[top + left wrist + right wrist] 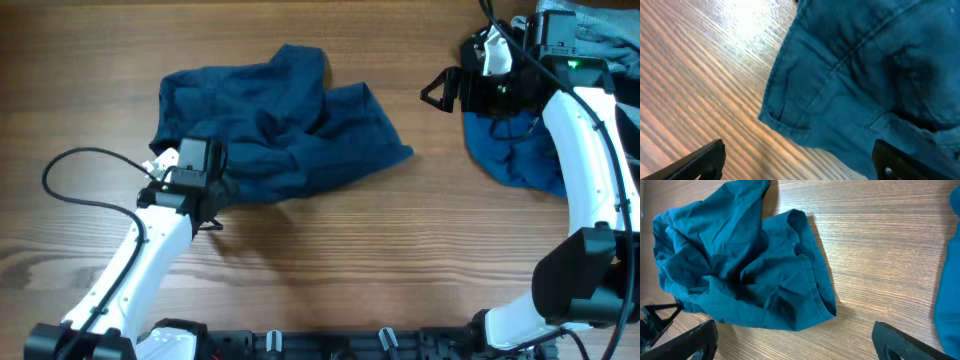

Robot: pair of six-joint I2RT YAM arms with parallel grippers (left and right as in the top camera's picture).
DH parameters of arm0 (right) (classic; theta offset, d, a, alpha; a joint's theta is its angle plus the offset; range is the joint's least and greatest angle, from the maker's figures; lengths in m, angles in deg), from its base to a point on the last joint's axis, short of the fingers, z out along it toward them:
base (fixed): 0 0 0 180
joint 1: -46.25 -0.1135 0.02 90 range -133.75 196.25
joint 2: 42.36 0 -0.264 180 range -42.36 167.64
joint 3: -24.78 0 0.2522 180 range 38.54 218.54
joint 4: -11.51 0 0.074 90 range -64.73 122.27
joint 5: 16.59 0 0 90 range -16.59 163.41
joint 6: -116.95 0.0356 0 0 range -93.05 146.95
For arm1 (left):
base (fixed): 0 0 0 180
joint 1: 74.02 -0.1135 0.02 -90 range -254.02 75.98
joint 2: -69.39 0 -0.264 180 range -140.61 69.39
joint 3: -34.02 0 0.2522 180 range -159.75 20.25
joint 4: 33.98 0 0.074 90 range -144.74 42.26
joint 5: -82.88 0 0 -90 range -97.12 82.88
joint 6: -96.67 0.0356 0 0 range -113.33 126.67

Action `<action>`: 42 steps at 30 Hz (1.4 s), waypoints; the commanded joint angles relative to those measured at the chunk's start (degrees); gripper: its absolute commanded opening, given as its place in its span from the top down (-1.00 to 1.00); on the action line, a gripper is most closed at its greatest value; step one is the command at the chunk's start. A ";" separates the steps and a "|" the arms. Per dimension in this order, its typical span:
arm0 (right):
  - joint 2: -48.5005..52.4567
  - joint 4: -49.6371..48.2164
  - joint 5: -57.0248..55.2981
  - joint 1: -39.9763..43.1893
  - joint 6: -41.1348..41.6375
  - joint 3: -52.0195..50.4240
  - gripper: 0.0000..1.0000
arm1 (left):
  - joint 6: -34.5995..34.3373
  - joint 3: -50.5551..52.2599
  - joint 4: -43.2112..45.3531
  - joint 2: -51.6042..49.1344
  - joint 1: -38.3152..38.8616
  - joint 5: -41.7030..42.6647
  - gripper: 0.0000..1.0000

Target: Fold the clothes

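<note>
A crumpled dark blue garment (275, 125) lies on the wooden table, left of centre. It also shows in the left wrist view (865, 75) and in the right wrist view (740, 260). My left gripper (212, 212) is open and empty at the garment's near left edge, low over the table (797, 162). My right gripper (438, 92) is open and empty above bare wood right of the garment (792, 342). A second blue garment (515, 150) lies bunched at the far right under my right arm.
A pile of grey-blue clothes (590, 25) sits at the back right corner. Bare wood (400, 250) runs along the front of the table. A black cable (70, 180) loops beside my left arm.
</note>
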 commanded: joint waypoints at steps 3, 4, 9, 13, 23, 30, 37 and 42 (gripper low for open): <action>0.52 -0.52 -0.35 -0.28 -1.16 -0.59 -0.98 | 2.73 2.64 3.02 -2.14 -0.28 -2.95 -0.85; 0.52 -0.55 -0.35 -0.28 -1.14 -0.59 -0.99 | 2.73 2.69 3.04 -2.67 -0.28 -3.02 -0.83; 0.52 -0.50 -0.35 -0.28 -1.14 -0.59 -0.99 | 2.73 2.69 5.27 -5.49 -0.39 -3.72 -0.68; 0.52 -1.01 -0.33 -0.28 -1.01 -0.59 -0.99 | 2.71 2.69 7.41 -8.11 -0.39 -3.32 -0.58; 0.52 -0.74 -0.33 -0.28 -1.01 -0.59 -0.99 | 2.71 2.69 9.68 -8.33 -0.39 -3.85 0.01; 0.52 -0.68 -0.33 -0.28 -0.98 -0.59 -0.99 | 2.69 2.69 9.09 -8.37 -0.44 -5.25 -0.04; 0.52 -0.31 -0.31 -0.28 -1.01 -0.59 -0.99 | -0.81 2.69 7.72 -8.37 -0.44 -4.37 0.14; 0.52 0.59 -0.31 -0.31 -1.01 -0.59 -0.99 | -0.76 2.69 7.72 -8.37 -0.44 -3.54 0.39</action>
